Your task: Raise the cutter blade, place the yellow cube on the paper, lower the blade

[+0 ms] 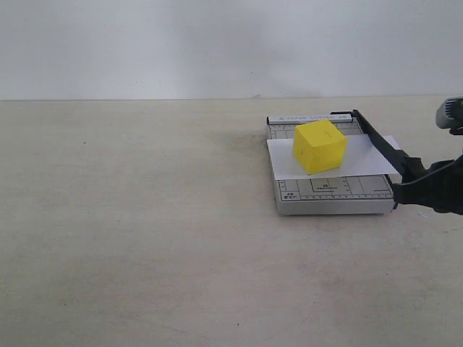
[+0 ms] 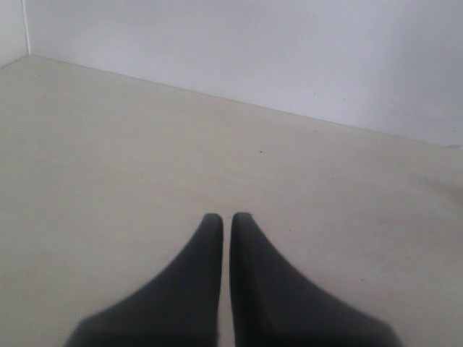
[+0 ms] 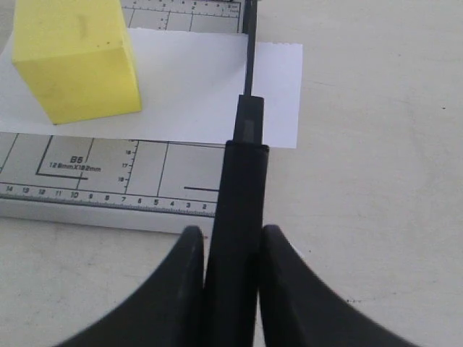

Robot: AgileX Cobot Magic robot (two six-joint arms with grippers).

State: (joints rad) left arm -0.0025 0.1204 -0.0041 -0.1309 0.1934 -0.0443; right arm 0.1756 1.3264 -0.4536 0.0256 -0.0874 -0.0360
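The yellow cube [image 1: 319,146] [image 3: 78,56] rests on the white paper [image 1: 362,160] [image 3: 195,87], which lies across the grey gridded cutter base [image 1: 329,195] [image 3: 108,173]. The black cutter blade [image 1: 377,139] [image 3: 248,58] runs along the base's right side, slightly raised over the paper's end. My right gripper [image 1: 414,181] [image 3: 231,235] is shut on the blade's thick handle [image 3: 239,210]. My left gripper [image 2: 226,218] is shut and holds nothing, over bare table; it does not show in the exterior view.
The beige table [image 1: 130,217] stretches left of the cutter base. A pale wall [image 1: 217,43] closes the back. The right arm's body [image 1: 448,116] shows at the right edge of the exterior view.
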